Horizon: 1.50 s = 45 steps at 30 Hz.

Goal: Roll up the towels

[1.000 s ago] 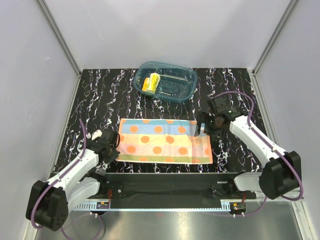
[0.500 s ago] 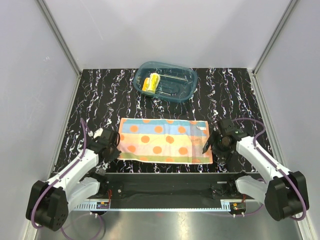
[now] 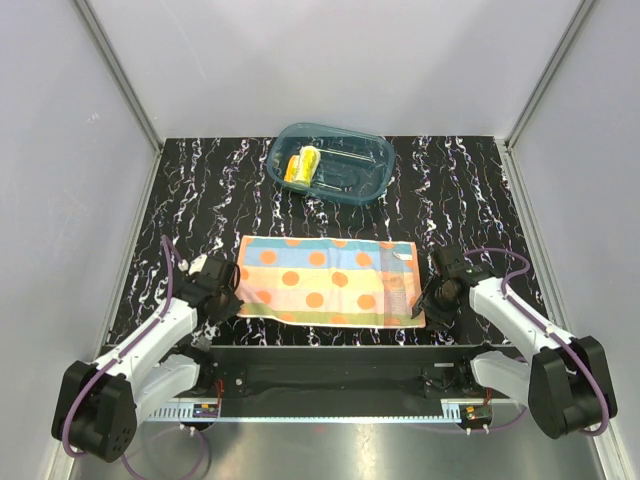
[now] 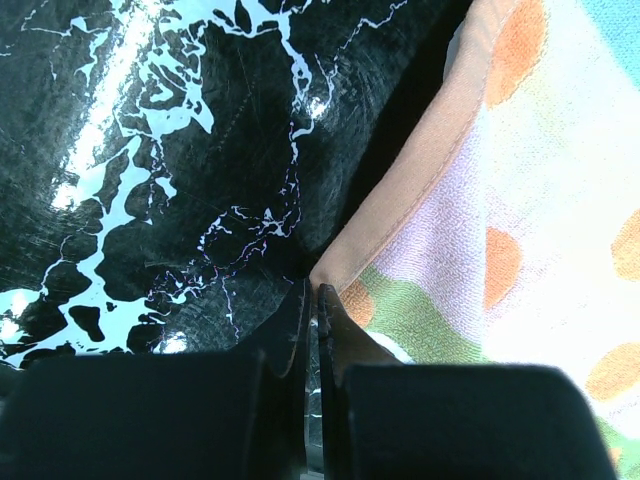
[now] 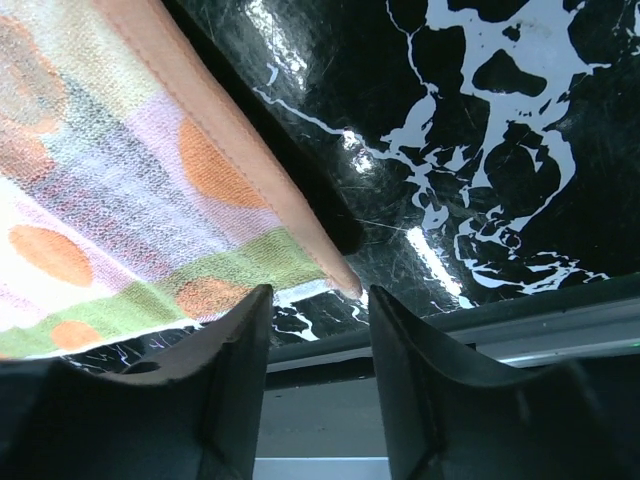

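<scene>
On the black marbled table point(image 3: 180, 200), top view: orange dotted towel point(image 3: 320, 280) lies flat near the front edge; yellow towel point(image 3: 302, 165) sits rolled in the teal tub point(image 3: 378, 170). At its near-left corner, left gripper point(image 3: 228, 300); at near-right, right gripper point(image 3: 421, 305).

Left wrist: jaws shut at the corner tip; pinch on cloth unclear.

Right wrist: jaws half apart, straddling the corner, holding nothing. Best to close squarely on the hem, secure both corners, then roll evenly.

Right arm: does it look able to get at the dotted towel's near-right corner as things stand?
Probably yes. The right gripper is open, its fingers either side of that corner of the dotted towel, which lies on the table with nothing over it there.
</scene>
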Each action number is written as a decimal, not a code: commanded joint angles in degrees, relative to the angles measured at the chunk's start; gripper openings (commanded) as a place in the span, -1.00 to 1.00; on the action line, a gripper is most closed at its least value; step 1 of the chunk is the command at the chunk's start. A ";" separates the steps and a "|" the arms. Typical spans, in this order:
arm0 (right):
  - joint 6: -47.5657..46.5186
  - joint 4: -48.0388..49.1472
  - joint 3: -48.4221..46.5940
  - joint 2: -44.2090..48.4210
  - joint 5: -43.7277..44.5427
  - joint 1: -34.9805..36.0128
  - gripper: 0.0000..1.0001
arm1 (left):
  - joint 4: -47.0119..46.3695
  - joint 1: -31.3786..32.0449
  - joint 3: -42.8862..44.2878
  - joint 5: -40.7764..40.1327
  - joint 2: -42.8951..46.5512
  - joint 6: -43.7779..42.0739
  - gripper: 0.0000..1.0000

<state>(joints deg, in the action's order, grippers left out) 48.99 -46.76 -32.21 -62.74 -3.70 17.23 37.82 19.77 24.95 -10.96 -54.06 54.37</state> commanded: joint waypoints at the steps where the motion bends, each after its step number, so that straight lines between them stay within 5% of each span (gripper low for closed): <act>1: 0.84 1.94 0.39 -0.37 1.51 -0.27 -0.02 | -1.35 -0.26 0.54 0.24 0.54 -0.76 -1.00; 8: 0.84 1.68 -0.49 -2.30 2.12 -0.27 -0.11 | 0.14 -0.26 1.50 0.24 1.68 -0.67 -1.00; 20: -0.30 1.85 -1.46 -4.14 2.74 -0.27 -1.00 | -0.03 -0.35 2.21 0.68 1.51 -1.11 -1.00; 45: -0.83 -9.84 -12.52 7.72 6.08 -0.27 -1.00 | 13.15 -0.26 11.96 6.39 9.50 -1.72 -1.00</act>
<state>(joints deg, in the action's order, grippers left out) 47.40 -54.48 -41.45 -56.31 -0.03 17.21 48.12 19.77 33.36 -6.20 -45.78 52.99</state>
